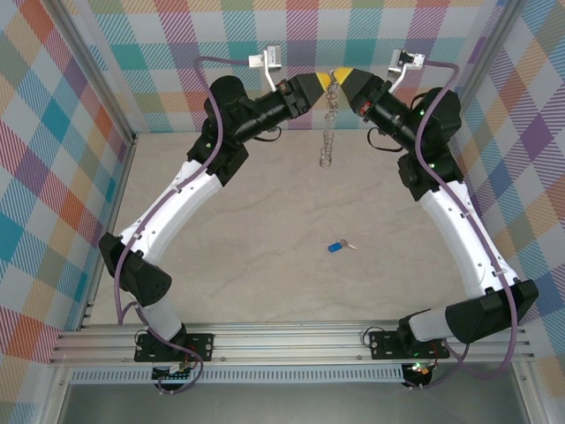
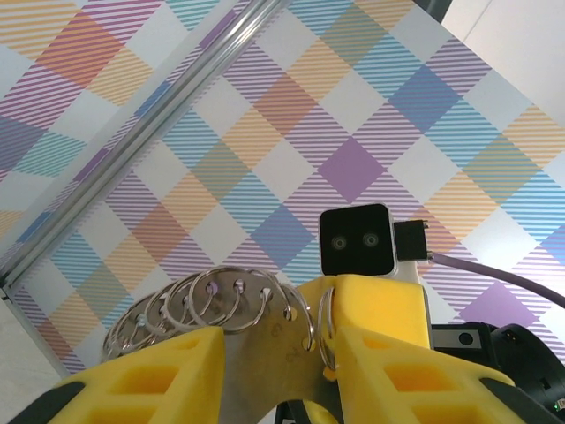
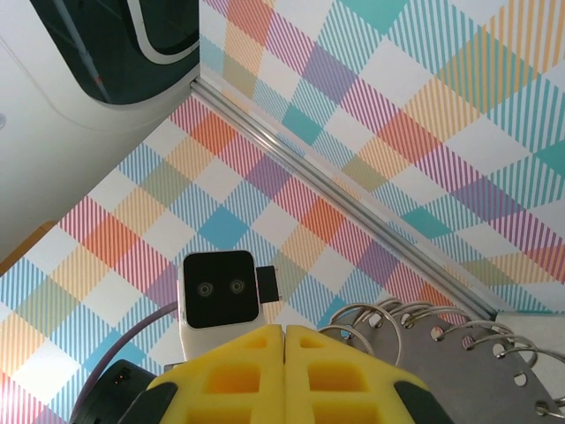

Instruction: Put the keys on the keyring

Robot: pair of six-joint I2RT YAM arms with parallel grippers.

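Observation:
High up near the back wall, the keyring [image 1: 327, 124] hangs as a string of silver loops from where both grippers meet. My left gripper [image 1: 323, 81] is part open around its grey holed plate [image 2: 269, 353], with the rings [image 2: 231, 291] strung along the rim. My right gripper [image 1: 347, 82] is shut, fingers [image 3: 238, 371] pressed together, pinching one ring [image 2: 325, 331]; the plate and rings [image 3: 468, 362] show beside it. The keys, one small blue-headed key [image 1: 338, 246], lie on the table far below both grippers.
The checkered back wall [image 1: 291, 35] stands right behind the grippers, with checkered side walls [image 1: 53, 177] on both sides. An aluminium rail [image 1: 291, 340] runs along the near edge at the arm bases. The beige tabletop [image 1: 282, 203] stretches around the key.

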